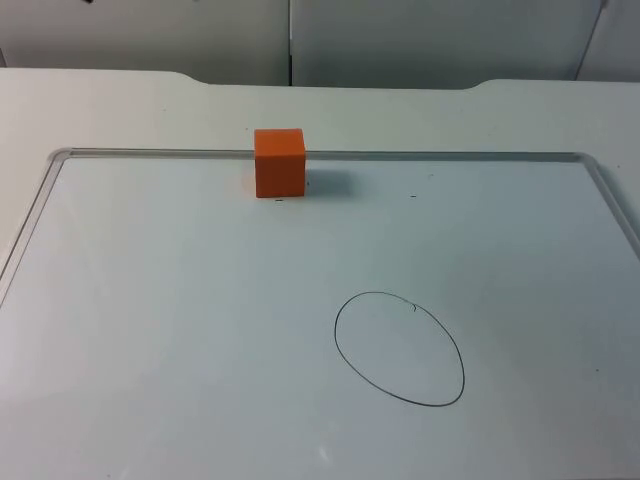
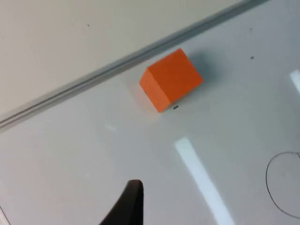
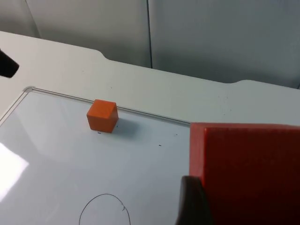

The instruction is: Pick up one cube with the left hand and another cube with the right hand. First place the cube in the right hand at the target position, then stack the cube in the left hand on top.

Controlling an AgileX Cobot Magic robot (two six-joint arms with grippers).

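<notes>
An orange cube (image 1: 278,162) rests on the whiteboard near its far rim, left of centre. It also appears in the left wrist view as the orange cube (image 2: 171,79) and in the right wrist view as the orange cube (image 3: 102,115). My left gripper (image 2: 129,206) hovers some way short of it, holding nothing that I can see. A second, red-orange cube (image 3: 248,159) sits close against the camera, with my right gripper (image 3: 225,211) shut on it, high above the board. The target is a pen-drawn oval (image 1: 400,348) right of centre.
The whiteboard has a raised grey rim (image 1: 430,154) along its far side and a curved rim (image 1: 30,215) on the left. Behind it is the white table top (image 1: 130,105), then the grey partition wall (image 1: 420,40). A black robot part (image 3: 7,65) shows beyond the board's corner.
</notes>
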